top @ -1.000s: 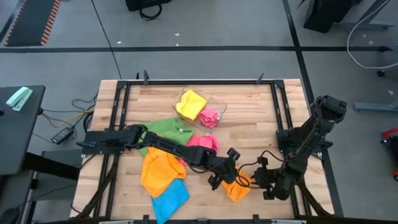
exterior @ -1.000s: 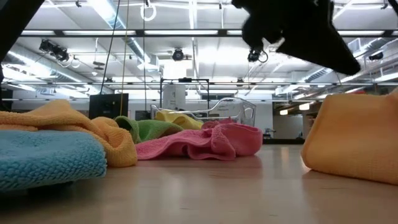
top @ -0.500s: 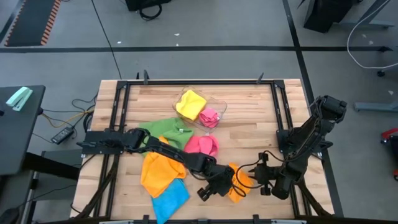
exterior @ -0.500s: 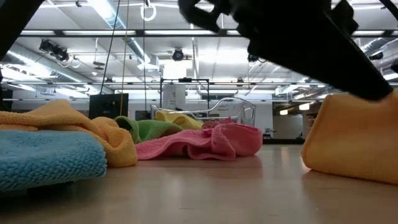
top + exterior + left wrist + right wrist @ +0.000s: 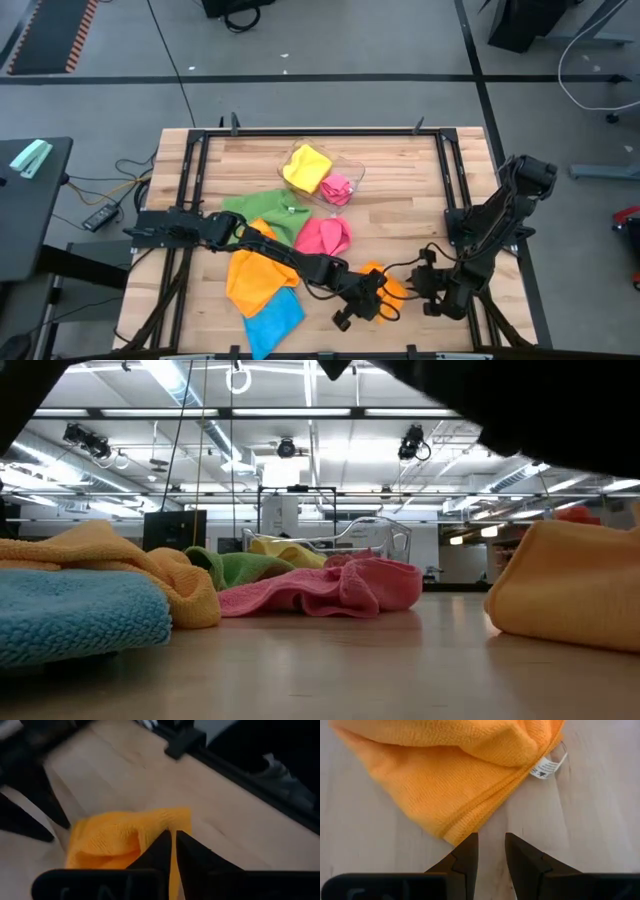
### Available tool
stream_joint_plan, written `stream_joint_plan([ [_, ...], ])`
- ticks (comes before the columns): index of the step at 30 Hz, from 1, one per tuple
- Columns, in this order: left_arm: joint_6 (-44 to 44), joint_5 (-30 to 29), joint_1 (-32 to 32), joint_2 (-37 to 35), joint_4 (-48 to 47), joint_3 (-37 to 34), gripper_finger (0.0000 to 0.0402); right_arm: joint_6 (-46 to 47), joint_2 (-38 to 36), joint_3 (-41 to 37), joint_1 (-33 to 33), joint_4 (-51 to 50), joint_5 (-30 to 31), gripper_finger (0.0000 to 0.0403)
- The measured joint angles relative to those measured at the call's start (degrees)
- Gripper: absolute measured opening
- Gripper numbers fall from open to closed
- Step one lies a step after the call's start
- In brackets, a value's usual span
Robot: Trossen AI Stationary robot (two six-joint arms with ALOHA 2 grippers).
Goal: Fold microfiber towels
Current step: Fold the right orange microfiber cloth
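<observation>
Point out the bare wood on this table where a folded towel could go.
Bare wood lies right of the clear tray, toward the table edge, and left of the yellow towel. The near half is crowded: both grippers meet at the small orange towel.

A grey concrete floor (image 5: pixel 330 95) surrounds the work area, crossed by a dark line running side to side beyond the tabletop (image 5: pixel 400 200), which is made of pale wooden planks inside a black metal frame (image 5: pixel 320 131). At the upper left corner of the high view lies a mat with an orange-and-black striped edge (image 5: pixel 55 35). To the left stands a dark side table (image 5: pixel 25 210) bearing a small pale green object (image 5: pixel 30 158), with black cables (image 5: pixel 115 185) trailing on the floor beside it. From table height, the room reads as a large hall with long rows of bright ceiling lights (image 5: pixel 300 412), hanging fixtures and distant frames and equipment (image 5: pixel 285 510).
</observation>
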Motion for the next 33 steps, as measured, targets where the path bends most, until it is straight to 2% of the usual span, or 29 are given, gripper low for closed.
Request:
stream_joint_plan([
  [9, -1.35, -0.48, -0.28, 3.99, 10.56, 0.04, 0.0013, -1.14, 6.58, 0.11, -1.53, 5.07, 0.57, 0.0106],
  [14, 2.33, -6.88, -0.2, 5.94, 16.14, -0.02, 0.0016, 1.18, 6.59, 0.11, -1.44, 5.49, 1.62, 0.0106],
  [19, 4.82, -9.42, 0.11, 5.92, 21.2, 0.02, 0.0021, 2.38, 5.81, -0.11, -1.64, 8.11, 1.52, 0.0106],
  [28, 1.78, -9.88, 1.12, 4.92, 21.37, -0.04, 0.001, 1.99, 6.98, -0.03, -1.42, 9.31, 2.11, 0.0106],
  [31, -2.09, -8.9, 1.12, 3.24, 18.73, 1.72, 0.0028, 1.99, 6.68, -0.05, -1.18, 9.25, 2.83, 0.0106],
  [33, -6.87, -4.89, 1.64, 3.08, 13.64, 4.58, 0.0049, 1.99, 6.68, -0.05, -1.18, 9.22, 3.65, 0.0106],
])
